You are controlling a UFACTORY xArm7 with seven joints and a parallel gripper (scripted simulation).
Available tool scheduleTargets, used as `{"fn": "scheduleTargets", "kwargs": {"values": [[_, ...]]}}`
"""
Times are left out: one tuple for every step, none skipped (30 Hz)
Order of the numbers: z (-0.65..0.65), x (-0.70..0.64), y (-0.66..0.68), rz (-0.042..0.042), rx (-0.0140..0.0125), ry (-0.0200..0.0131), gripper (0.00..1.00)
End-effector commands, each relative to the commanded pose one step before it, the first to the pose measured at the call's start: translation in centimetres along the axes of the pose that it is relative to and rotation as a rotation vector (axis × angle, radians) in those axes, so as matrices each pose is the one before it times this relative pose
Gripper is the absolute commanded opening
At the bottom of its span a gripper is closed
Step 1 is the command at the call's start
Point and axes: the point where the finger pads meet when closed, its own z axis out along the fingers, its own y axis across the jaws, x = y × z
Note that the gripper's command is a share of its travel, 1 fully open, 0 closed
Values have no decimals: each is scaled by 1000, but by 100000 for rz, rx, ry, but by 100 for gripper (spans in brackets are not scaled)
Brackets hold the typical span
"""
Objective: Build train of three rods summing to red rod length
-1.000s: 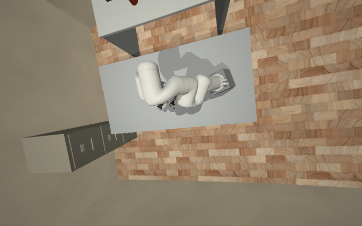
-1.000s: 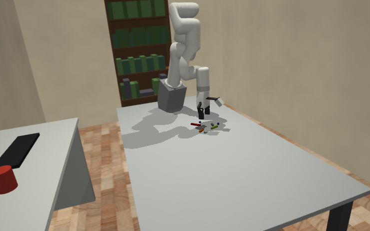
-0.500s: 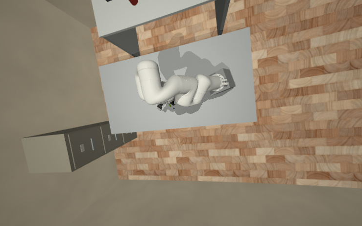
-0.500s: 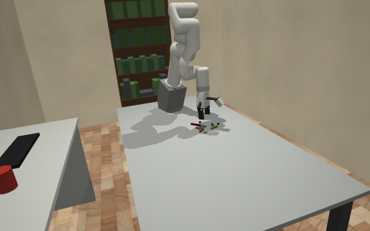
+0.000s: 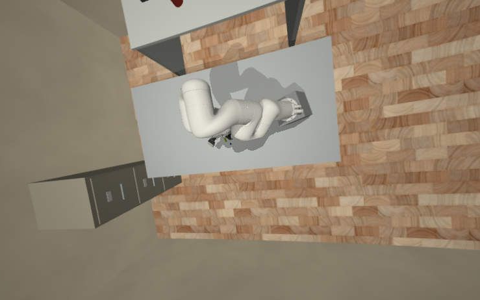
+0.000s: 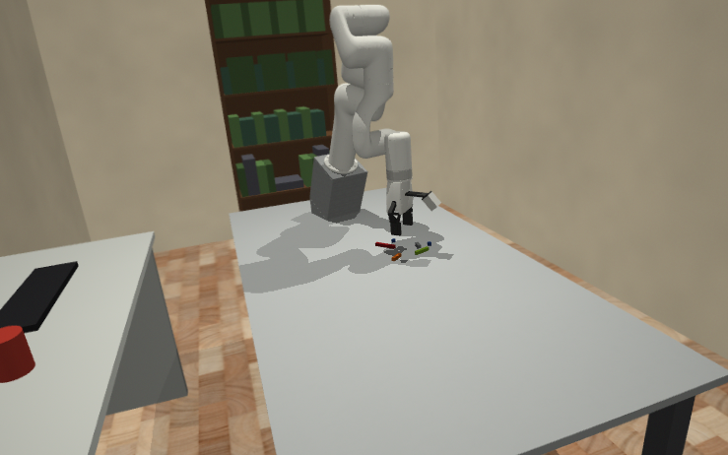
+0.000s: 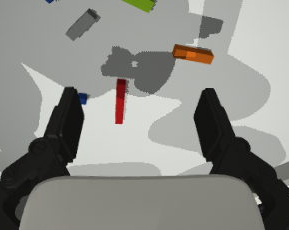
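Tool (image 6: 401, 222) (image 7: 139, 101) wide open, pointing down

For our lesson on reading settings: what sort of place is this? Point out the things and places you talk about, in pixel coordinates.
Probably an office or study: a bookcase (image 6: 231, 163) full of books, a desk (image 6: 123, 293) (image 5: 212, 18) with a keyboard-like black slab (image 6: 38, 293).

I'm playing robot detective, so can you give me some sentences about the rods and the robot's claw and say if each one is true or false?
1. The red rod lies on the table. True.
2. The claw is squeezing the orange rod. False: the claw is open and the orange rod lies on the table.
3. There are two blue rods. True.
4. The lime rod stands upright. False: it lies flat.
5. Three rods already make a straight train. False: the rods lie scattered, with gaps between them.
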Motion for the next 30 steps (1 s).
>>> {"fn": "scheduleTargets", "kwargs": {"values": [[-51, 61, 75, -20, -85, 150, 100], [0, 0, 0, 0, 0, 0, 100], [0, 0, 0, 0, 0, 0, 100], [0, 0, 0, 0, 0, 0, 100], [0, 0, 0, 0, 0, 0, 100], [0, -1, -1, -38, 0, 1, 100], [0, -7, -7, -247, 0, 7, 100], [1, -18, -17, -621, 0, 17, 100], [0, 0, 0, 0, 0, 0, 100], [0, 0, 0, 0, 0, 0, 100], [2, -32, -30, -1114, 0, 30, 100], [2, -48, -47, -1684, 0, 44, 100], [3, -66, -66, -2295, -2, 57, 100], [4, -83, -87, -2913, -5, 66, 100], [4, -99, -110, -3508, -9, 71, 100], [5, -112, -134, -4055, -13, 71, 100], [5, -122, -160, -4533, -17, 64, 100], [3, -91, -131, -3510, -13, 39, 100], [2, -69, -108, -2767, -10, 24, 100], [2, -77, -128, -3164, -10, 21, 100], [2, -78, -141, -3350, -9, 14, 100], [2, -74, -146, -3345, -6, 7, 100], [1, -69, -150, -3299, -3, -1, 100], [1, -64, -154, -3280, 1, -8, 100], [1, -59, -159, -3281, 6, -14, 100], [0, 0, 0, 0, 0, 0, 100], [0, 0, 0, 0, 0, 0, 100], [0, -87, -262, -5225, 19, -35, 100], [0, -69, -259, -4945, 32, -45, 100], [-1, -45, -216, -3987, 36, -44, 100]]}}
